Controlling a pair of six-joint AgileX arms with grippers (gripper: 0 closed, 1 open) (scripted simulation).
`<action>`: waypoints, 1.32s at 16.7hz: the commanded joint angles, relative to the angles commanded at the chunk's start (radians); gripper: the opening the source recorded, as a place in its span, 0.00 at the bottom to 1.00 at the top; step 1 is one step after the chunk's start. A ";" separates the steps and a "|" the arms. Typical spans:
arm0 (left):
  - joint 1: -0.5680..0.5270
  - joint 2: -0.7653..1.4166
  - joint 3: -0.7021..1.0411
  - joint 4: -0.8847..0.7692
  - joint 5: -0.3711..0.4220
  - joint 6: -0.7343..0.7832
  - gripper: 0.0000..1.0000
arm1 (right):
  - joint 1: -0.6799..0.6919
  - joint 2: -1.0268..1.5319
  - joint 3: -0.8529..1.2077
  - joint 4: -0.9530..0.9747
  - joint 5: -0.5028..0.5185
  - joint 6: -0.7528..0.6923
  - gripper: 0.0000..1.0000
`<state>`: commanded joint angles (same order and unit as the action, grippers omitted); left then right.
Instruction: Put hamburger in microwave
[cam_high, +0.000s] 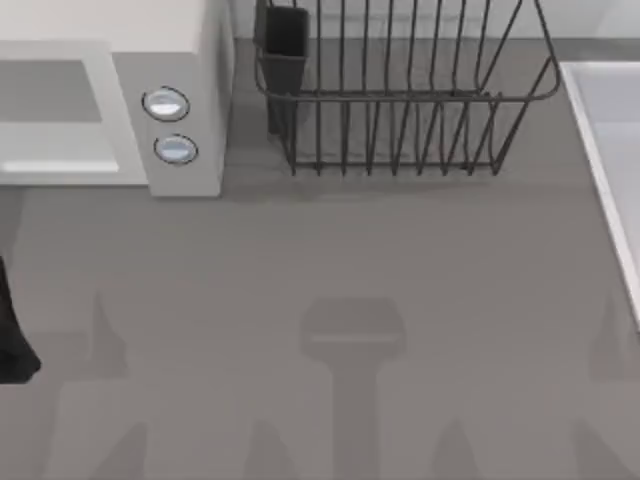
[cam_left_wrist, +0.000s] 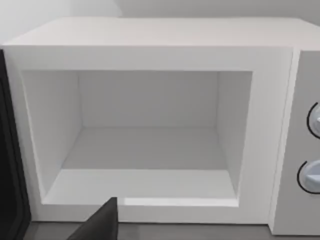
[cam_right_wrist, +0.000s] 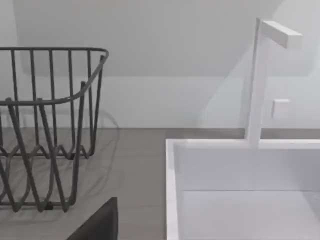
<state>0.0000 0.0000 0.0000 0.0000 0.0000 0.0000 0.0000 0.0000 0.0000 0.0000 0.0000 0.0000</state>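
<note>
My top camera is looking straight down on the desk (cam_high: 330, 300). My left wrist camera is facing the microwave (cam_left_wrist: 150, 55) cavity closely; my right is facing the dish rack (cam_right_wrist: 45, 125) and sink (cam_right_wrist: 172, 190), both shared with the top view.

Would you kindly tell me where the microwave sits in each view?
Top view: microwave at upper left, knobs beside the dish rack.
Left wrist view: straight ahead, cavity open, knobs at one edge.
Right wrist view: faces the dish rack and sink instead.
Shared landmark: the two knobs.
</note>
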 joint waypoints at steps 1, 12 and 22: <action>0.000 0.000 0.000 0.000 0.000 0.000 1.00 | 0.000 0.000 0.000 0.000 0.000 0.000 1.00; 0.077 0.578 0.401 -0.338 0.002 0.491 1.00 | 0.000 0.000 0.000 0.000 0.000 0.000 1.00; 0.191 1.493 0.960 -0.840 -0.005 1.200 1.00 | 0.000 0.000 0.000 0.000 0.000 0.000 1.00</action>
<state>0.1907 1.4932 0.9604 -0.8401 -0.0045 1.2004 0.0000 0.0000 0.0000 0.0000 0.0000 0.0000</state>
